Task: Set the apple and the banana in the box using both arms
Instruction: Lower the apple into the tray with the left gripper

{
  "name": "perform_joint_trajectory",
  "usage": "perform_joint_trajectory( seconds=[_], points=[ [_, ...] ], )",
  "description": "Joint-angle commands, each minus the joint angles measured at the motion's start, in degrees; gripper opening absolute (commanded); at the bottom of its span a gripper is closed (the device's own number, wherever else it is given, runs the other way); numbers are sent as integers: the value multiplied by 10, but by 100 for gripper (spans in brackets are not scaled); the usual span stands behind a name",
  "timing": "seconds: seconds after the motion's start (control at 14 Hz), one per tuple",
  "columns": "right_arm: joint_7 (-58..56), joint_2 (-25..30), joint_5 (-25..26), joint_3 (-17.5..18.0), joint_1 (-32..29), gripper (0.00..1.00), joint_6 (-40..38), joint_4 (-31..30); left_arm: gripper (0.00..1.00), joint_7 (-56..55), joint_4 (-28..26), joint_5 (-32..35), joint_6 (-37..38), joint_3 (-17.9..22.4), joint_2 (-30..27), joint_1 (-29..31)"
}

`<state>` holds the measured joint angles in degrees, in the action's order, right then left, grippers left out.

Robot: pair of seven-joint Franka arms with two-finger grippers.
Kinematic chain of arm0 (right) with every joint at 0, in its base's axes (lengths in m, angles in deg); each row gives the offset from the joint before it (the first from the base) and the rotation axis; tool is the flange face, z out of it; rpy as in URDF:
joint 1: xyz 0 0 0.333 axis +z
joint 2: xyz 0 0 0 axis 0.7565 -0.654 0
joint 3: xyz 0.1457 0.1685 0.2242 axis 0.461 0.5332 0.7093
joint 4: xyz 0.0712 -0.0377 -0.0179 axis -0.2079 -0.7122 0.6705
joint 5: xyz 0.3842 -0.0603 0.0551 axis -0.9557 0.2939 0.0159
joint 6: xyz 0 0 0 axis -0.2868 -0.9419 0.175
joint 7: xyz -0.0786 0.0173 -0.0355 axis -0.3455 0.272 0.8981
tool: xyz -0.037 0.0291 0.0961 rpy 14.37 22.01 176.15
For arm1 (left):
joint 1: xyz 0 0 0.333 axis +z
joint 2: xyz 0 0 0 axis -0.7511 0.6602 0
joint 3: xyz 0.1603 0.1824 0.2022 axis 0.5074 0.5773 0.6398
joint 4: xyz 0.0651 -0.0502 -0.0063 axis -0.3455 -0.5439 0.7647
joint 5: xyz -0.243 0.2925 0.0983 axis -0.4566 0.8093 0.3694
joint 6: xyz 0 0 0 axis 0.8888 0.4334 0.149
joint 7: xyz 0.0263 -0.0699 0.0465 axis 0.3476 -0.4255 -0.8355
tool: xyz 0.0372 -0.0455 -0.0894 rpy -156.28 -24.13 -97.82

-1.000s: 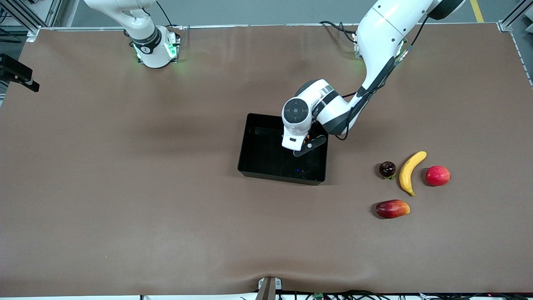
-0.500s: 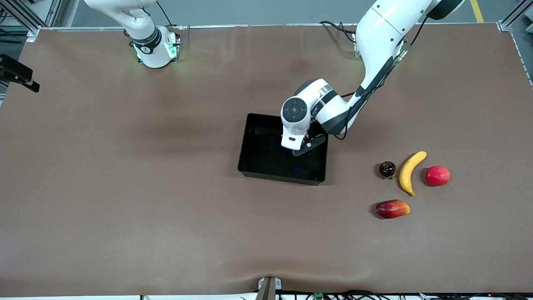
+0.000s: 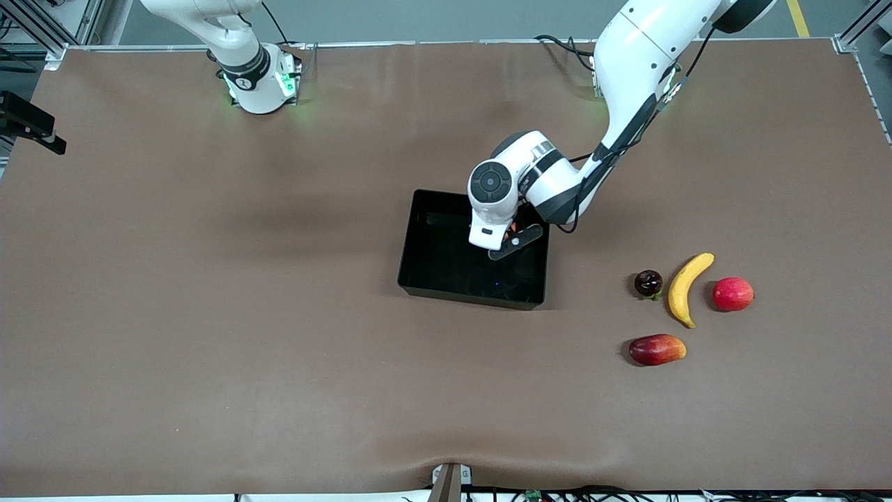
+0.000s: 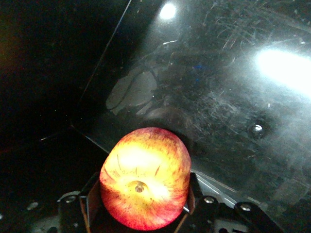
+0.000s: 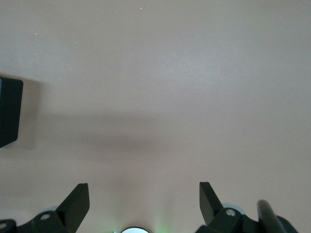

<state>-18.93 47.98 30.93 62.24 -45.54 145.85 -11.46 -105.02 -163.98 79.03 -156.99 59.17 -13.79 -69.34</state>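
1. Over the box [image 3: 446,272] at the middle of the surface [image 3: 209,314], the left gripper [image 3: 507,240] grips the apple [image 4: 145,178].
2. Toward the left arm's end of the surface, the banana [image 3: 686,287] lies between a dark fruit [image 3: 648,282] and a pinkish-red fruit [image 3: 732,293].
3. Above bare surface, the waiting right gripper [image 5: 144,201] has its jaws spread wide.

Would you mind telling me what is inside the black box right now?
The left gripper holds the apple just over the box floor; whether it touches is unclear. The visible floor holds no other fruit. The arm hides part of the interior.
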Motion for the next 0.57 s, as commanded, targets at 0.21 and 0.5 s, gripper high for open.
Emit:
perform_joint_trajectory(
  seconds=[0.21,0.5],
  points=[
    [1,-8,-5,0,-5,100,-3,14,100,-24,16,18,-7,4,10,-1],
    [3,-8,0,-1,-3,100,-4,14,100,-18,72,20,85,4,-18,4]
  ],
)
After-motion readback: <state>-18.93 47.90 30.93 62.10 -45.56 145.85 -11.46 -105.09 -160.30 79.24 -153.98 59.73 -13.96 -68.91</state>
